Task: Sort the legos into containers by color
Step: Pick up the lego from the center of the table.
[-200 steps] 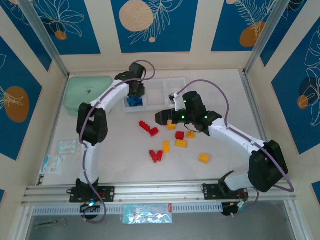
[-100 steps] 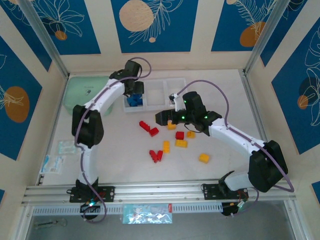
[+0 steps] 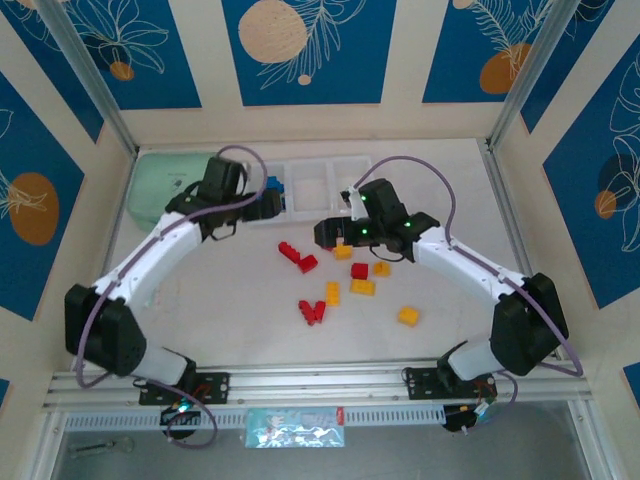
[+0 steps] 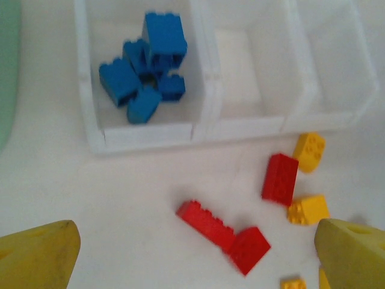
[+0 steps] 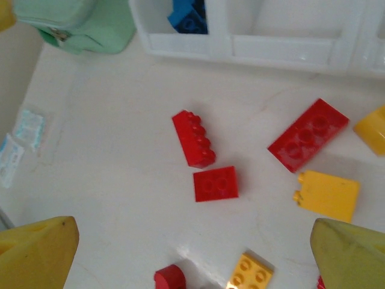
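Containers [image 4: 204, 84]: 3 white bins in a row, at 12 o'clock on the table [image 3: 230, 300]. The bin at the 9 o'clock end holds blue legos [image 4: 144, 78], approx 5, piled loose. Mid & 3 o'clock bins show bare white floors. Mint pouch [image 3: 165, 185] sits at 9 o'clock of the row. Red legos [image 4: 207, 221] & yellow legos [image 4: 308, 209] lie loose on the table at 6 o'clock of the bins, not touching them. L gripper [image 4: 195, 262] hangs just at 6 o'clock of the blue bin, jaws spread wide, nothing held. R gripper [image 5: 192, 256] is over the loose reds, jaws wide too, nothing in them.
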Robot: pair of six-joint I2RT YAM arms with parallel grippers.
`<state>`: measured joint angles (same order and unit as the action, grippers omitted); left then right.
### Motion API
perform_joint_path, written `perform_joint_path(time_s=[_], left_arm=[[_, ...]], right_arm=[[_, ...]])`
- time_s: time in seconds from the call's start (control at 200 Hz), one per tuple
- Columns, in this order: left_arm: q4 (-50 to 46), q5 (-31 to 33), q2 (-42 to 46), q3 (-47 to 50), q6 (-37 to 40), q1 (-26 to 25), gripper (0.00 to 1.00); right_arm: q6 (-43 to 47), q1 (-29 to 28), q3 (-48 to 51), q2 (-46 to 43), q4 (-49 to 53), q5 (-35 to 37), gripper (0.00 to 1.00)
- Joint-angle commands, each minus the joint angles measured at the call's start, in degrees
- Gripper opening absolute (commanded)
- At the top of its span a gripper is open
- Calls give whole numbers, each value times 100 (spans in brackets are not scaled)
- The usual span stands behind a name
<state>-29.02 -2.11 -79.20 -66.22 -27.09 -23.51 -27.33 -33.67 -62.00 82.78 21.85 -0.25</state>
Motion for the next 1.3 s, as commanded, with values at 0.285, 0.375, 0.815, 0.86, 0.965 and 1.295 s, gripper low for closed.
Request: perform_joint_path(time_s=[0.285, 0.375, 0.815, 0.86, 0.965, 1.295], left_arm=[[1380, -782, 2031, 2605, -809, -783, 99], [1411, -747, 2138, 2854, -931, -925, 99], [2064, -356, 2085, 3372, -1270, -1165, 99], [2094, -360, 2059, 3377, -1327, -1166, 99], [2096, -325, 1968, 3380, -1387, -1165, 99], [1790, -271, 1885, 3166, -1360, -1156, 99]], right_arm=[[-801, -267, -603, 793, 1121, 1086, 91], [-826, -266, -874, 1143, 1184, 992, 86], [-869, -244, -2487, 3005, 1748, 1745, 78], [-900, -254, -2542, 3107, 1713, 1732, 77], [-982, -272, -2562, 3282, 1564, 1824, 74], [-947, -263, -3149, 3971, 1705, 1860, 60]])
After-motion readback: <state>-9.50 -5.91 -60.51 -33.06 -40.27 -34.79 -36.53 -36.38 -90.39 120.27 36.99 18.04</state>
